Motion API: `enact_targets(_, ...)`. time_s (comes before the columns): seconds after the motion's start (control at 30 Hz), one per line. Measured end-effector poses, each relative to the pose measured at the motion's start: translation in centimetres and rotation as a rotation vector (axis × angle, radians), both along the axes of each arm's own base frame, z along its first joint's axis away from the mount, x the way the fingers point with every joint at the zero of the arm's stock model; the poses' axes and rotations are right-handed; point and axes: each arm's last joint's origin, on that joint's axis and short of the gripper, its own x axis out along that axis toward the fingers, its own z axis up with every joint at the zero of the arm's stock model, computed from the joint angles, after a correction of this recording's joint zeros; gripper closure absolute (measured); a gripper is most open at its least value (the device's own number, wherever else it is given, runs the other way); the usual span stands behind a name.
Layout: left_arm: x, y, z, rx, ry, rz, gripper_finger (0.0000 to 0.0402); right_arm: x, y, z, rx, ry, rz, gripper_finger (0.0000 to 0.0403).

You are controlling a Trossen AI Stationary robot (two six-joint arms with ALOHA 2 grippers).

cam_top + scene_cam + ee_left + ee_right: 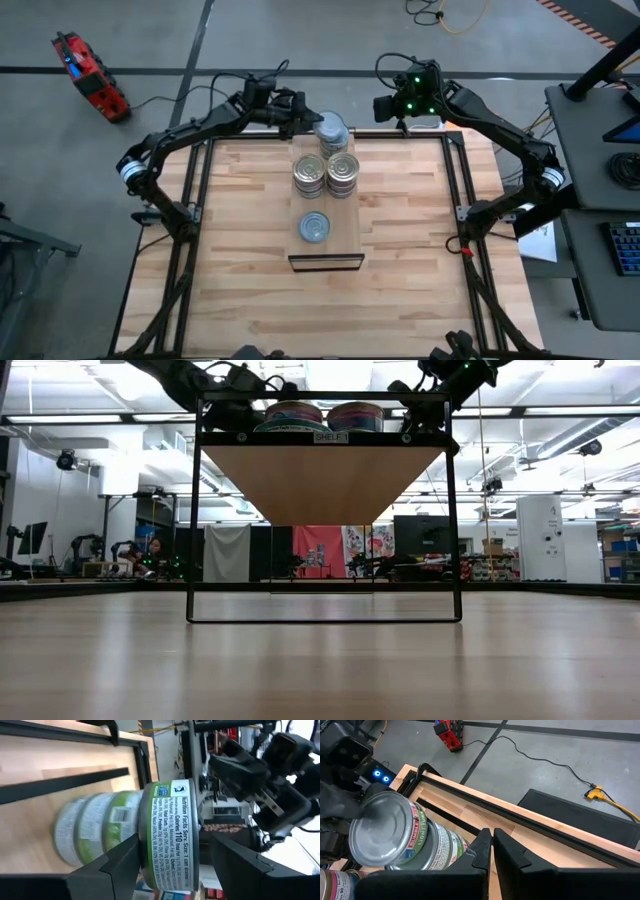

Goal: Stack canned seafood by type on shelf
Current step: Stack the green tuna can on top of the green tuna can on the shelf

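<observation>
Over on your left, the left gripper (300, 112) sits at the far end of the shelf (350, 235), right up against the far stack of cans (331, 130). In the left wrist view its fingers (117, 867) stand apart on either side of the top can (170, 832), the one with the nutrition label facing you. A gap shows on one side at least, and you cannot tell whether either pad is touching the tin.

Just nearer than that claw, toward the middle of the shelf, two more stacks stand side by side: the left one (309, 177) and the right one (343, 174), both with ringed silver tops. Nearer again, a single can (314, 227) with a pale top lies alone close to the dark front edge (324, 262).

From table height you see the shelf raised on a black wire frame (192, 510), two tins showing above its front lip.

On your right, the right gripper (392, 108) hangs at the table's far edge, just beside the far stack and clear of it, fingers pressed together on nothing.
</observation>
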Motion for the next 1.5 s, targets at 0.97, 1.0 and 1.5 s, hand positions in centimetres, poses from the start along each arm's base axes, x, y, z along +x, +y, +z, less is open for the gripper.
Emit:
enact_targets(0.97, 0.1, -0.4, 0.5, 0.020, 0.052, -0.056, 0.0184, 0.0, 0.0, 0.0, -0.006, 0.004, 0.003, 0.0392)
enact_targets(1.0, 0.2, -0.4, 0.4, 0.016, 0.053, -0.055, 0.0184, 0.0, 0.0, 0.0, -0.006, 0.004, 0.003, 0.0392)
enact_targets(1.5, 0.7, -0.3, 1.6, 0.056, 0.064, -0.050, 0.0184, 0.0, 0.0, 0.1, -0.015, -0.003, 0.002, 0.0392)
